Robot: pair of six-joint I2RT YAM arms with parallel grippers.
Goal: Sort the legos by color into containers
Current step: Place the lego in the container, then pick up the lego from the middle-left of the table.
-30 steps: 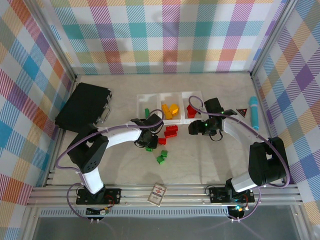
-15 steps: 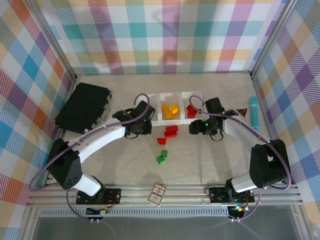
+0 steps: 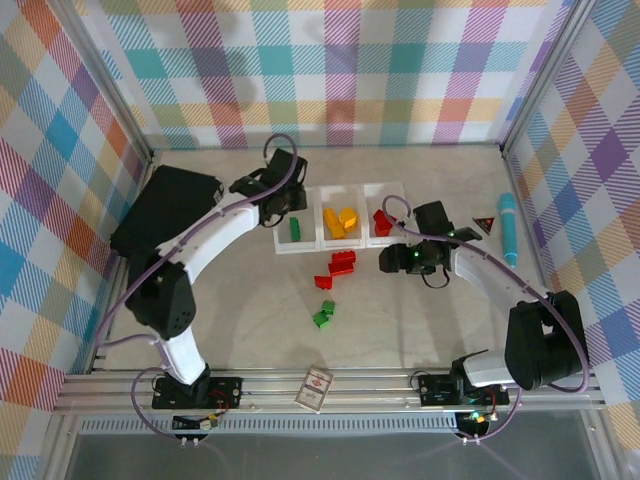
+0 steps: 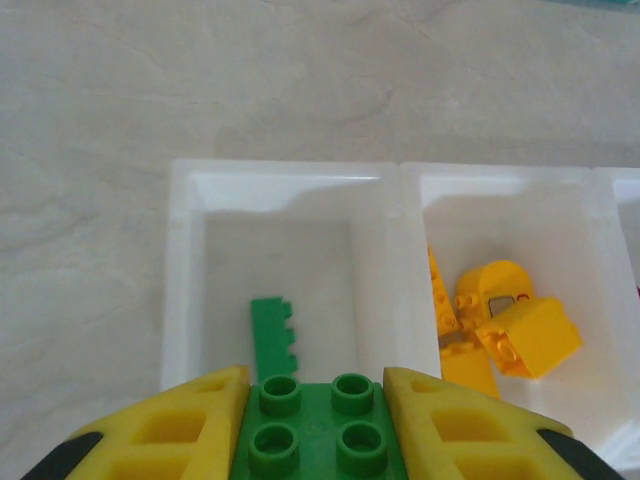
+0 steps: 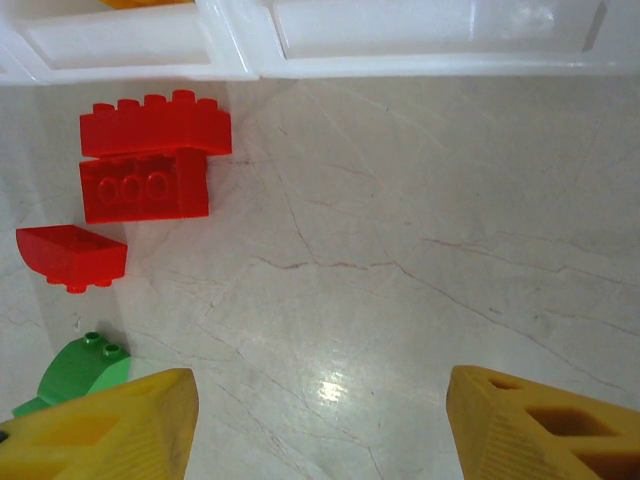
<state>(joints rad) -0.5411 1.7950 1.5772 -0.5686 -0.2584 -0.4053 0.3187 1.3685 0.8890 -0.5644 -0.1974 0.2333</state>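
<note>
Over the left end of the containers (image 3: pixel 330 188) now: left arm (image 3: pixel 205 240). A second ago it was down among the loose bricks in front of the containers. Half a second ago it was at the front of the left tray, and it has since swung up and across. Right arm (image 3: pixel 490 275) has barely shifted. Black box (image 3: pixel 165 215) lies left of the containers, same spot as before.

Left gripper (image 3: pixel 287 205) is pinching a green 2x2 brick (image 4: pixel 318 435), studs up, between its yellow pads (image 4: pixel 170 420). In the wrist view the brick sits at the near side of the left tray. Can't tell whether it's above the tray floor or the wall.

Right gripper (image 5: pixel 320 395) hovers just in front of the right tray, fingers spread wide, nothing between them.

Inside the containers:
- Left tray: one green brick (image 4: pixel 272 340) standing on edge.
- Middle tray: a heap of yellow bricks (image 4: pixel 500 330).
- Right tray: a red piece (image 3: pixel 381 222).

On the table (image 3: pixel 430 320) in front of the containers:
- Two red bricks (image 5: pixel 150 155) touching each other, just in front of the middle tray.
- A smaller red wedge (image 5: pixel 70 255) just beyond them, apart.
- Two green pieces (image 3: pixel 323 315) further out from the containers.

These loose ones lie where they did a second ago.
</note>
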